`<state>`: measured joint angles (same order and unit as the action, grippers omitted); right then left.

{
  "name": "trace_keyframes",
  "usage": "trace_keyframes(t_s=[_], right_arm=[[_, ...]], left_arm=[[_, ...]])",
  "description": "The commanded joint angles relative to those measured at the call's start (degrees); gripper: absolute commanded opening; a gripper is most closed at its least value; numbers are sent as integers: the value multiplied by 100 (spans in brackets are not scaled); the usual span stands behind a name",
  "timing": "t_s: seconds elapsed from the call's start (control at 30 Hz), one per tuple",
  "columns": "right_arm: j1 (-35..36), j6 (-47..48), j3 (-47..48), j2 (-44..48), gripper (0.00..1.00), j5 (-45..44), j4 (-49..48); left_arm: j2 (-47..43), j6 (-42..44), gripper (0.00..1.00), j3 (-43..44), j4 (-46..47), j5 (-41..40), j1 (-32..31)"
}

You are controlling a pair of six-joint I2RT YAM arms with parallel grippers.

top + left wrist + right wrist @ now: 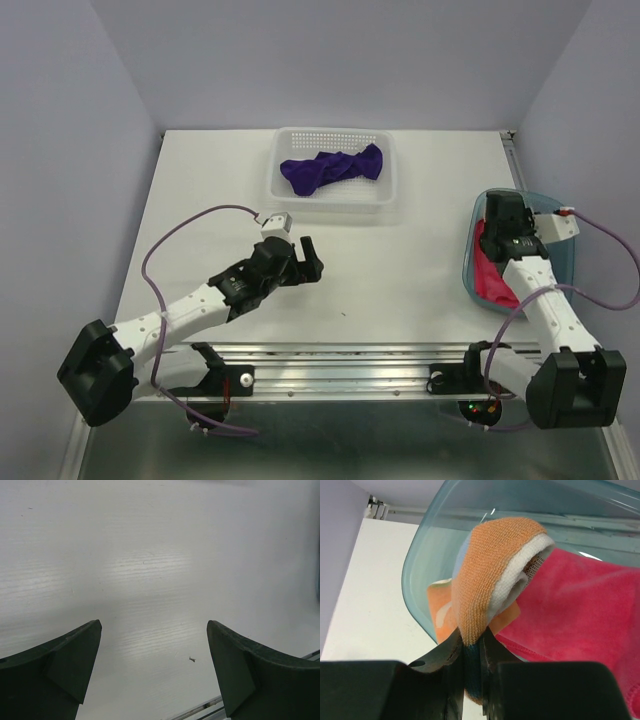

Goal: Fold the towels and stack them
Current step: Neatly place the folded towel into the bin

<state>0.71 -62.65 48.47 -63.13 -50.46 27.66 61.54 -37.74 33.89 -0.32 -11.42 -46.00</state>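
My right gripper [470, 642] is shut on a fold of the orange towel [487, 575], which arches up from the jaws over the teal tray [420, 575]. The pink towel [580, 610] lies in that tray beside it. From above, the right gripper [505, 222] sits over the tray [560, 262], with the pink towel [487, 278] showing under the arm. The purple towel [330, 168] lies crumpled in the white basket [285, 188] at the back. My left gripper [305, 258] hangs open over bare table [150, 570], holding nothing.
The table's front rail [340, 355] runs between the two arm bases. A purple cable [190, 225] loops from the left arm. A small dark speck [192, 659] lies on the table near the left fingers. Walls close in the table on three sides.
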Motion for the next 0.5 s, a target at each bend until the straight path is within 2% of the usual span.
trace_keyframes(t_s=[0.0, 0.2, 0.37, 0.43, 0.47], right_arm=[[-45, -458, -399, 661, 1, 115, -147], [-45, -616, -1049, 1452, 1, 53, 204], [-36, -678, -1322, 1629, 5, 185, 362], [-45, -731, -1375, 1646, 10, 264, 477], [-45, -757, -1419, 1690, 17, 334, 521]], left_arm=[[7, 82, 99, 30, 190, 35, 30], [16, 82, 99, 21, 199, 131, 38], [42, 56, 99, -5, 207, 149, 38], [42, 56, 99, -5, 207, 166, 29], [42, 56, 99, 4, 207, 175, 38]])
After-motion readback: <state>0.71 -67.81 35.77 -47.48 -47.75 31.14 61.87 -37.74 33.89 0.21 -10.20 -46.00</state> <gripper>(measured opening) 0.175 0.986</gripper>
